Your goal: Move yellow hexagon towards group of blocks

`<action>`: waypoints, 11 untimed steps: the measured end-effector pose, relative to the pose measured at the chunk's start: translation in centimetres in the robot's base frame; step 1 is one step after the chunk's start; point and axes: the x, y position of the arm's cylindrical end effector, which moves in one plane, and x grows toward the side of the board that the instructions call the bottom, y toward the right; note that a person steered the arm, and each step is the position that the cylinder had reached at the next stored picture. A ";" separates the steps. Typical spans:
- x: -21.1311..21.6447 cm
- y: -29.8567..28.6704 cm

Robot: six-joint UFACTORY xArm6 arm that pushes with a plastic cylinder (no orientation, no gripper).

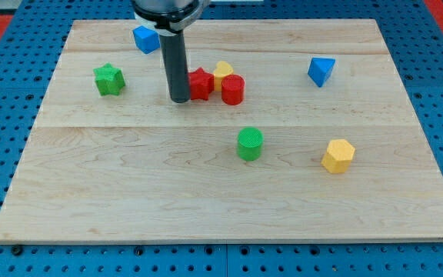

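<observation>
The yellow hexagon (pixel 338 155) lies at the lower right of the wooden board (pixel 129 192). A group of three blocks sits at upper centre: a red star-like block (pixel 200 83), a yellow block (pixel 222 72) behind it and a red cylinder (pixel 233 89). My tip (pixel 179 99) rests on the board just left of the red star-like block, touching or nearly touching it. The tip is far to the upper left of the yellow hexagon.
A green cylinder (pixel 249 144) stands between the group and the yellow hexagon. A green star (pixel 108 79) is at the left, a blue block (pixel 145 38) at the top left, a blue block (pixel 321 71) at the upper right.
</observation>
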 end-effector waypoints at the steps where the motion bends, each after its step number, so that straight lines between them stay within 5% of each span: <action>1: 4.4 0.4; 2: 11.2 -1.6; 3: 16.9 8.9; 4: 17.7 23.0; 5: 15.7 25.7; 7: 9.4 23.8; 8: 8.9 18.7; 9: 12.1 22.4; 11: 11.1 12.0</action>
